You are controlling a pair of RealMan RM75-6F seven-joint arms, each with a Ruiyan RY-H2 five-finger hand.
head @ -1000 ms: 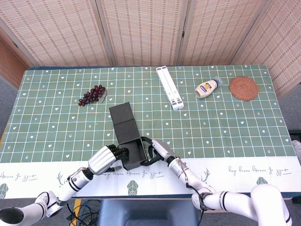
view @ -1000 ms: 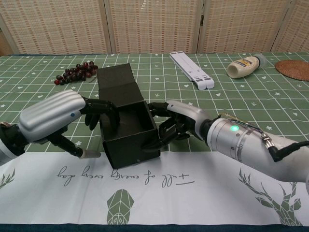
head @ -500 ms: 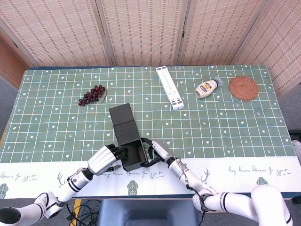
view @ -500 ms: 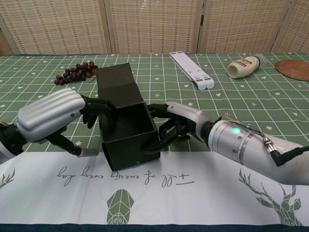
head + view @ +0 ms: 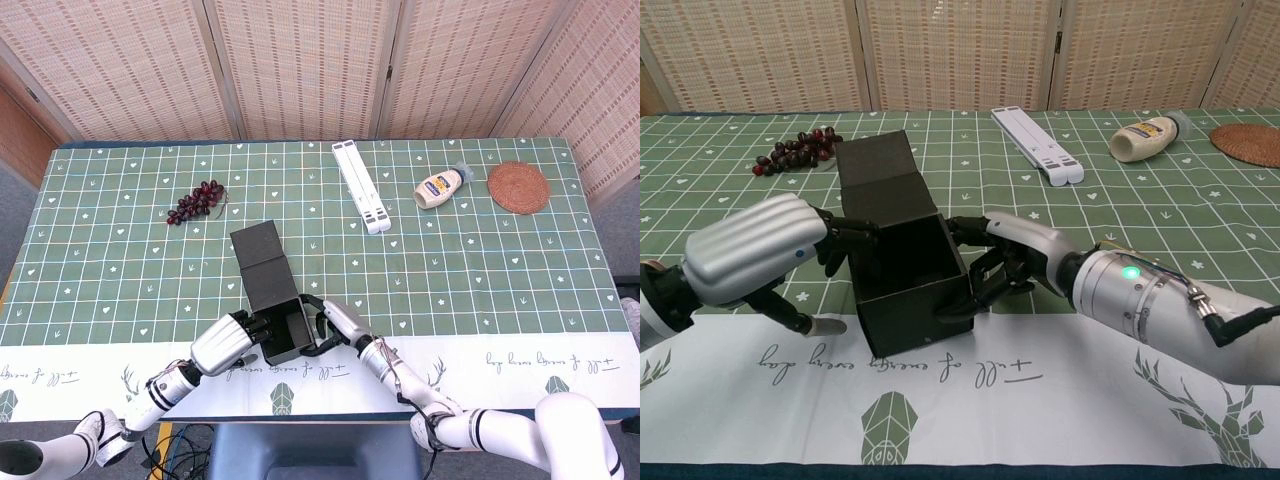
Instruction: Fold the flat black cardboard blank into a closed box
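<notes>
The black cardboard box (image 5: 280, 325) (image 5: 902, 268) stands near the table's front edge, its body formed and open on top. Its lid flap (image 5: 262, 260) (image 5: 880, 178) lies back toward the far side. My left hand (image 5: 228, 342) (image 5: 755, 250) holds the box's left wall, with fingers hooked over the rim. Against the right wall my right hand (image 5: 336, 325) (image 5: 1012, 262) presses, fingers curled around the front right corner. The two hands hold the box between them.
A bunch of dark grapes (image 5: 197, 201) (image 5: 797, 148) lies far left. A white folding stand (image 5: 360, 186) (image 5: 1036, 143), a mayonnaise bottle (image 5: 441, 186) (image 5: 1150, 135) and a woven coaster (image 5: 518, 186) (image 5: 1248, 143) lie along the back right.
The left hand has hardly moved. The box has turned and slid a little; the right hand keeps its hold.
</notes>
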